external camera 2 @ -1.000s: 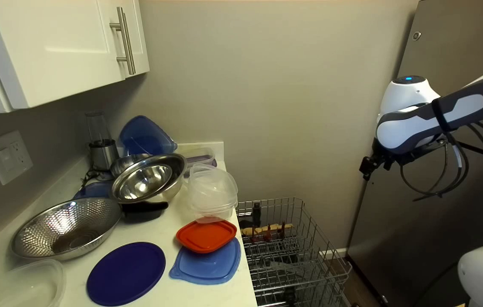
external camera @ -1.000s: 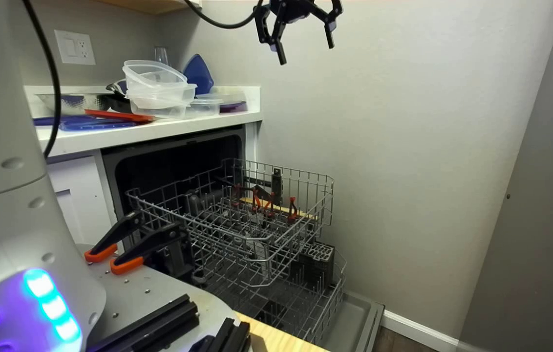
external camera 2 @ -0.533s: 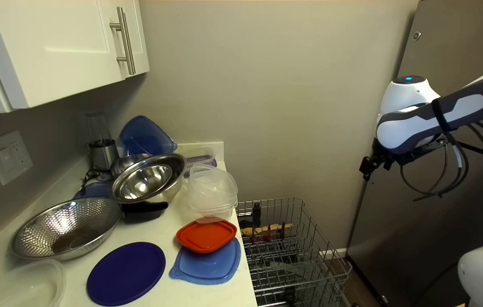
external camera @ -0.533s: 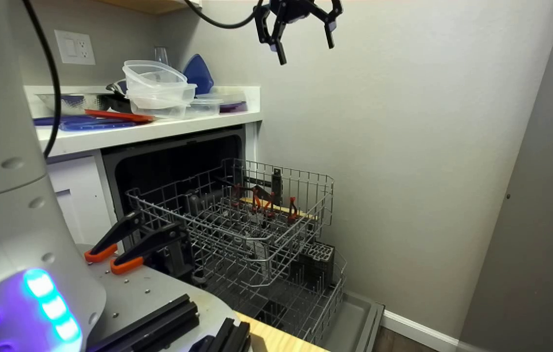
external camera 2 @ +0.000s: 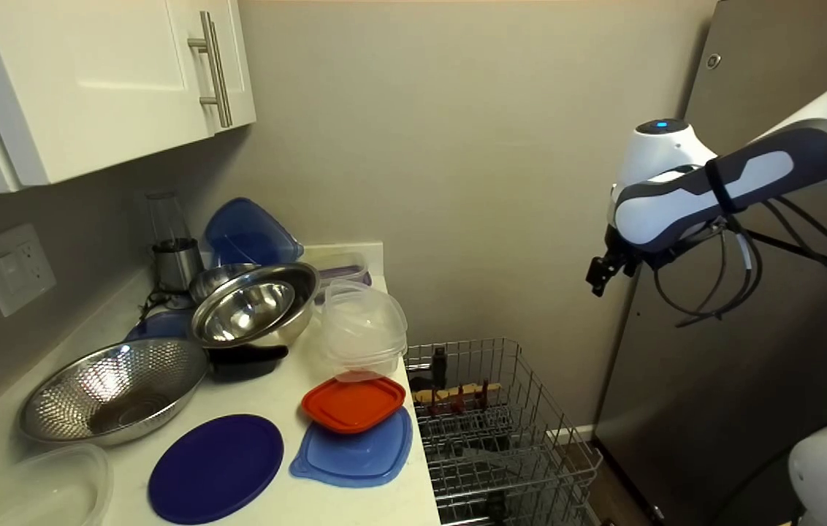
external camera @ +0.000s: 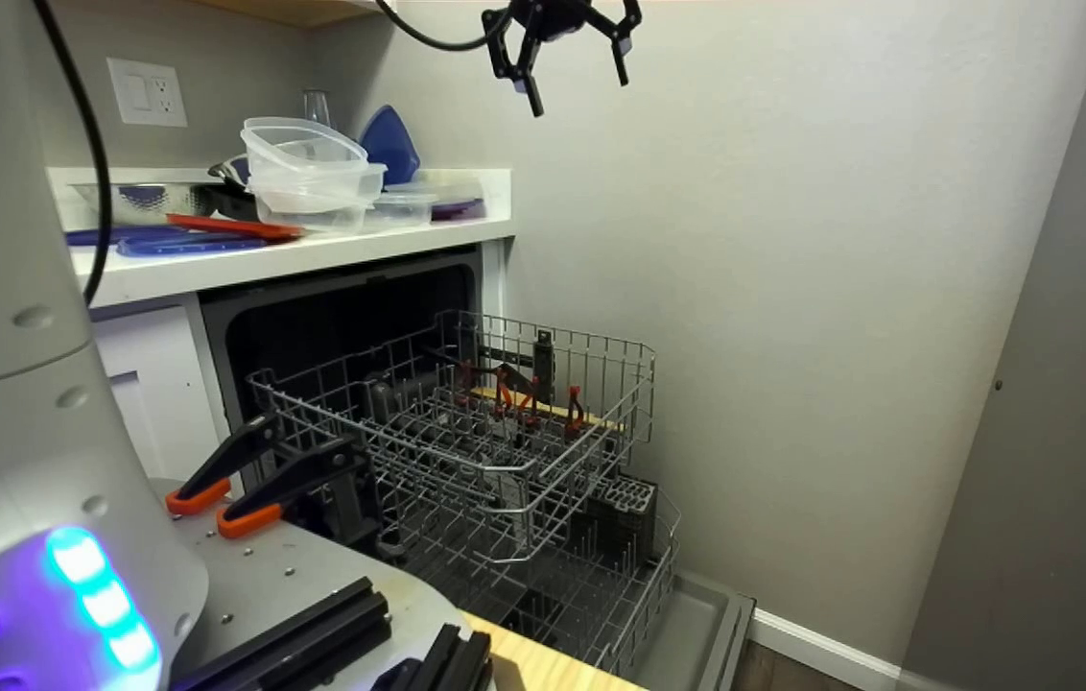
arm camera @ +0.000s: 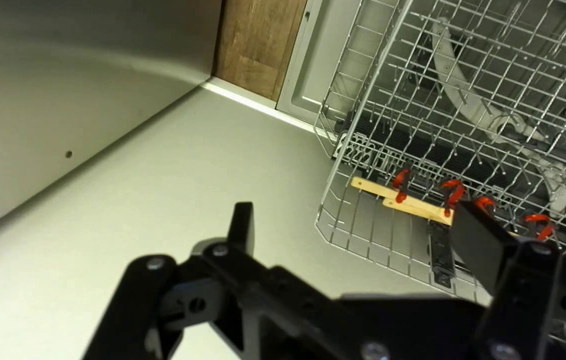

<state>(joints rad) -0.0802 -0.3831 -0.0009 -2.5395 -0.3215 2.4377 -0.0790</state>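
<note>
Up above the level of the upper rack [external camera: 495, 469], and well apart from it, the black gripper [external camera: 580, 98] hangs from the arm [external camera 2: 764, 175] with its fingers [arm camera: 243, 227] spread wide. The rack is slid out of the dishwasher [external camera: 313, 288] and shows in both exterior views. Pale wooden utensils [arm camera: 413, 205] lie in it along the side by the wall [arm camera: 188, 190], just beside a row of red clips [arm camera: 538, 218]; in the wrist view one finger hides part of them. Beneath, the lower rack [external camera: 591, 605] is out too, over the lowered door [external camera: 696, 624], with a dark cutlery basket [external camera: 615, 528] standing on its wall side. On the counter [external camera 2: 260, 398] a steel colander [external camera 2: 128, 380] stands near tilted mixing bowls [external camera 2: 253, 307], and a blender [external camera 2: 176, 263] is behind them. Clear plastic containers [external camera 2: 362, 329] are stacked by the counter's edge; just in front, a red lid [external camera 2: 353, 403] lies partly over a light blue lid [external camera 2: 355, 464]. A dark blue lid [external camera 2: 216, 467] lies flat beside these, and a clear tub [external camera 2: 41, 489] is only partly in view. In an exterior view two black clamps [external camera: 298, 477] with orange ends show near the robot's base [external camera: 44, 461]
</note>
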